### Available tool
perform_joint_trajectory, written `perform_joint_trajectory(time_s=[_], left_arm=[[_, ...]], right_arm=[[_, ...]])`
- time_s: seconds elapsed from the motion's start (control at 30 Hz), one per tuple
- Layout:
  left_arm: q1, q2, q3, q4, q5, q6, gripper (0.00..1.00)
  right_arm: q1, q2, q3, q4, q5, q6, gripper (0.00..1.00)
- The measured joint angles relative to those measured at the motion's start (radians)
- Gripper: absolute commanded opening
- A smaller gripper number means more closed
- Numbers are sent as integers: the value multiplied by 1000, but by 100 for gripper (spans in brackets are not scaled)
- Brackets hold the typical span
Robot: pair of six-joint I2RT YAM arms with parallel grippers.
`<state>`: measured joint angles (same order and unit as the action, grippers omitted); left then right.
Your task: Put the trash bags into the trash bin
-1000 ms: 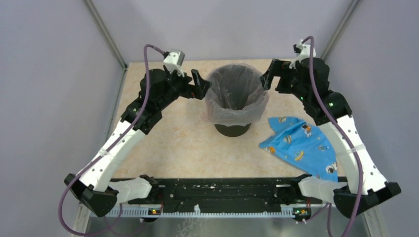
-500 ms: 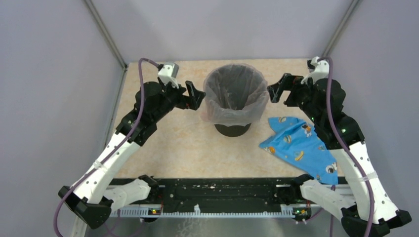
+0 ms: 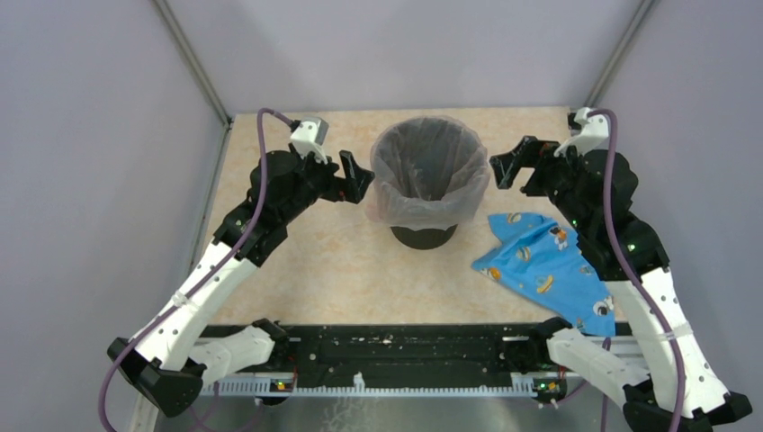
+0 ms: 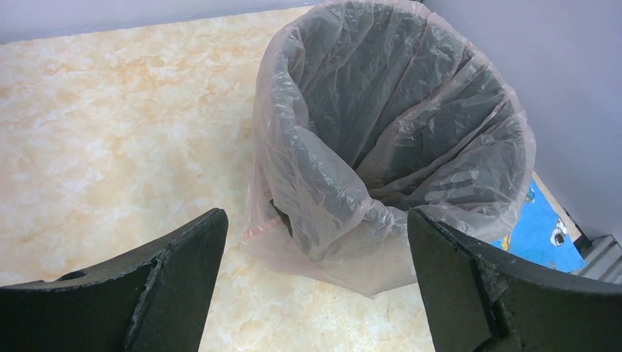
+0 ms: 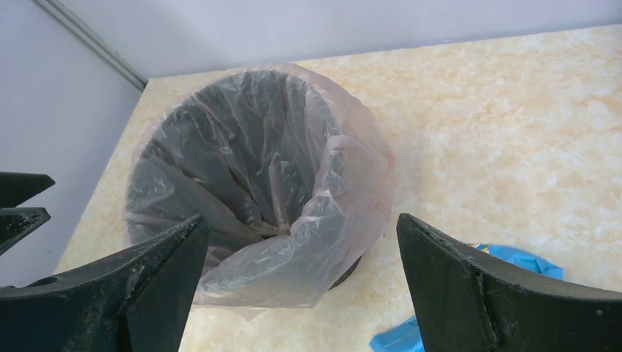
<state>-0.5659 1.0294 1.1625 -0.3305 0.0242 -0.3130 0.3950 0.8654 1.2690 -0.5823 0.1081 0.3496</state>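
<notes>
Trash bin (image 3: 423,237) stands upright on my surface (image 3: 342,270), about midway between the far and near edges and about midway between the left and right edges. It is the only container here. What it holds is the trash bag (image 3: 423,205): the pale-pink film lines the inside in crinkled folds against the dark wall. The bag's mouth is turned out over the rim and hangs down the outside as a loose skirt. Only the black base of the bin shows below that skirt.

Grey walls rise along the left, far and right edges. Bare marbled surface runs from the bin's base toward the near edge and toward the near left corner.

A blue patterned cloth (image 3: 544,265) lies flat toward the right edge, on the near-right side of the bin. Its nearest corner is just beside the hanging film. Whether the two touch I cannot tell.

My left tool (image 3: 354,175) hangs just left of the rim with its fingers spread wide and nothing between them. My right tool (image 3: 506,166) hangs just right of the rim, equally wide and grasping nothing. Each wrist view shows the lined bin between its own fingers, apart from them.
</notes>
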Motion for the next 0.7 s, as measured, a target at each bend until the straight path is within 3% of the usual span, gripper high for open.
perform_joint_trajectory(time_s=[0.7], left_arm=[[0, 0, -7, -1, 0, 3, 99]], right_arm=[[0, -9, -13, 14, 3, 1, 99]])
